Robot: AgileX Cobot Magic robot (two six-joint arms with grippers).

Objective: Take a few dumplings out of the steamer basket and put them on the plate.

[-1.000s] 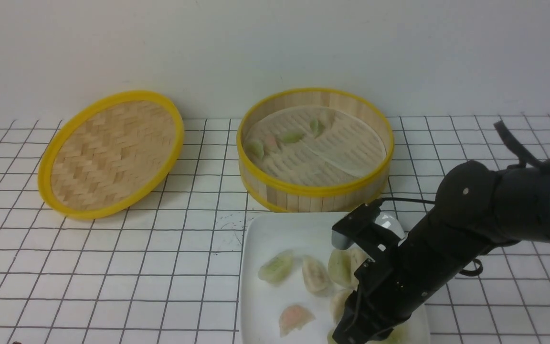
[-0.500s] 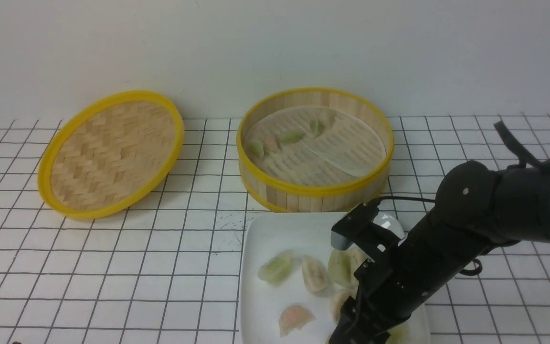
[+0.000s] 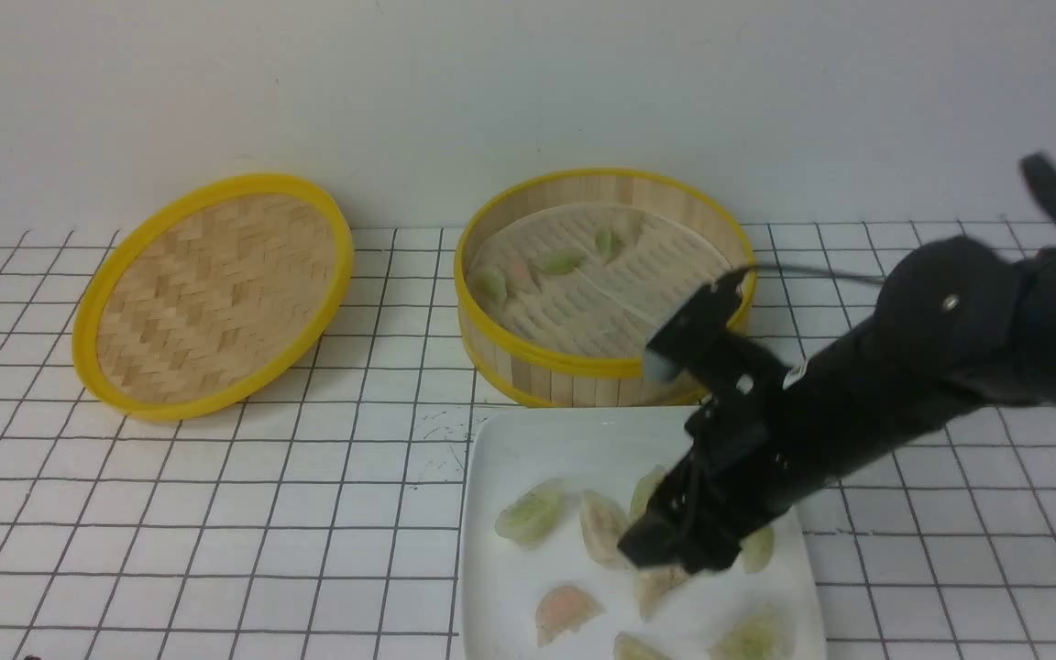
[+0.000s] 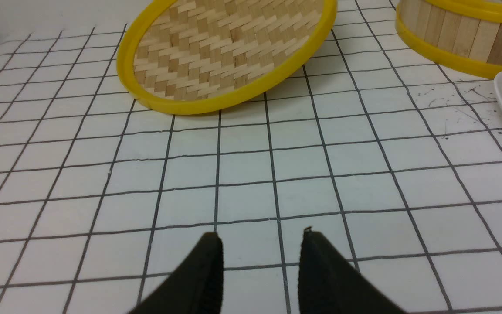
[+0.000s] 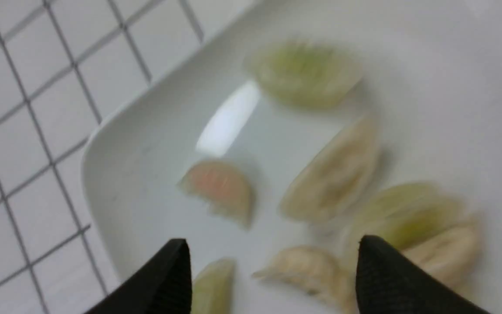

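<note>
Front view: the slatted bamboo steamer basket (image 3: 603, 284) holds a few pleated dumplings (image 3: 560, 263) on its paper liner; the glossy white plate (image 3: 510, 440) holds more.

Left wrist view: the left gripper (image 4: 260, 244) is narrowly parted, empty, over gridded table (image 4: 277, 165).

Right wrist view: the right gripper (image 5: 273, 257) gapes wide (empty) above the plate.

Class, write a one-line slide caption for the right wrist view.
Open right gripper above the plate of dumplings.

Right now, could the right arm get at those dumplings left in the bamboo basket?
Probably yes. The right tool is open and empty above the plate, the steamer basket just beyond is uncovered, and nothing blocks its dumplings.
</note>
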